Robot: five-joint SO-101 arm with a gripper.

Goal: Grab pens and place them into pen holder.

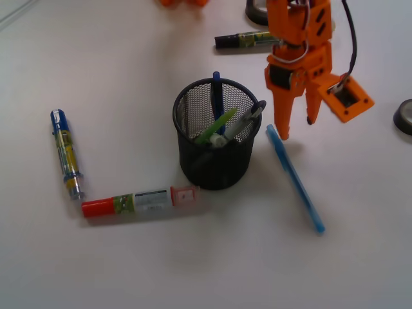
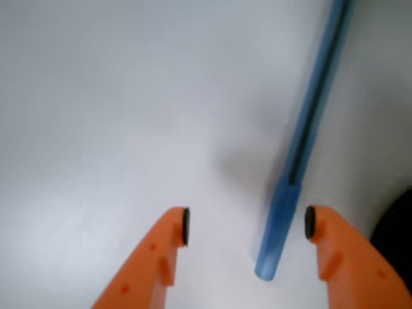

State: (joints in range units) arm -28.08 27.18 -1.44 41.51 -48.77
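Jaws spread wide, gripper point(image 1: 297, 129) grasping nothing, hovering just right of pen holder point(image 1: 217, 134). Wrist view: light blue pen point(image 2: 302, 148) has its cap end between fingertips point(image 2: 184, 225), nearer one side, contact unclear. Front view: holder with green, white, navy pens; red-capped marker point(image 1: 136, 202) and blue-capped marker point(image 1: 65, 153) left of holder.

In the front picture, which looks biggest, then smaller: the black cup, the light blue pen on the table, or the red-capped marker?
1. The black cup looks biggest, being wide and tall.
2. Red-capped marker and light blue pen: unsure. The marker is thicker and the pen is thinner; their lengths look close.
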